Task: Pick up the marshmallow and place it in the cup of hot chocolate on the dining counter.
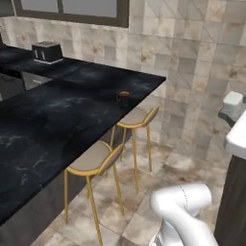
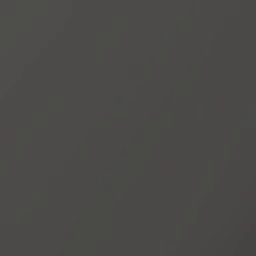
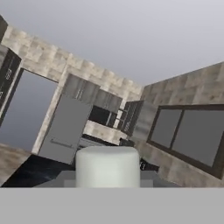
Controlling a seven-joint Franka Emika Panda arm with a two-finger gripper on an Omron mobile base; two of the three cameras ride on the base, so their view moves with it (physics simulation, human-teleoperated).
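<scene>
**Marshmallow in the hand, cup waiting on the counter**

Clenching the hand (image 3: 108,180) on the tiny white soft-edged marshmallow cube (image 3: 108,164), at the bottom centre of the hand view. Hiding most of the finger tips behind that cube, so judging the grip from how close it sits. Looking past it at a tilted room: a tall grey refrigerator (image 3: 65,127) left of centre and a dark-framed window (image 3: 190,131) at the right.

Standing upright in the left base view, just above the middle of the frame: the small dark brown cylindrical cup of hot chocolate (image 1: 123,96) with its orange-brown rim, near the right edge of the long black marble-look dining counter (image 1: 57,115). Tucking under that edge, two round gold-legged stools (image 1: 93,161). Sitting at the upper left, well apart from the cup, a dark boxy toaster (image 1: 47,52).
</scene>
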